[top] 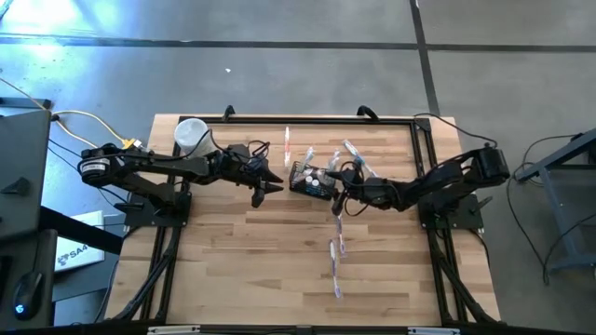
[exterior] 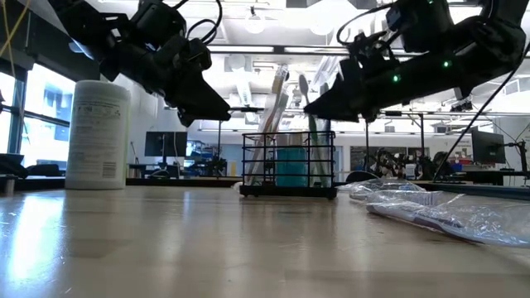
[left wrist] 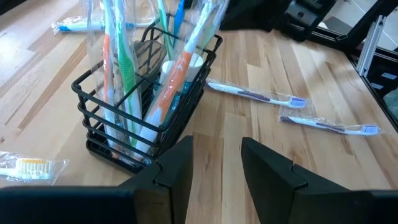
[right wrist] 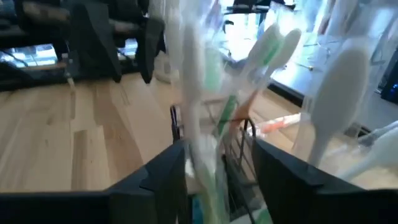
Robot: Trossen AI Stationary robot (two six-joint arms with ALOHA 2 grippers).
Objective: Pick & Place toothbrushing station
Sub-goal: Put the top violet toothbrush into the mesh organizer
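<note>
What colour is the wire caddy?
Black wire mesh caddy; clearest in the left wrist view.

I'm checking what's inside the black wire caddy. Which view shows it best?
The left wrist view: the wire caddy sits close, showing wrapped toothbrushes inside. The low view shows it side-on, the high view shows it small between both arms, and the right wrist view is blocked by brushes.

Overhead, one camera looks straight down on the whole tabletop (top: pixel 233 270); another sits at surface level, facing across it into the room. Both wrist cameras peer forward, close on the black mesh caddy (left wrist: pixel 146 99), which all four views share.
</note>
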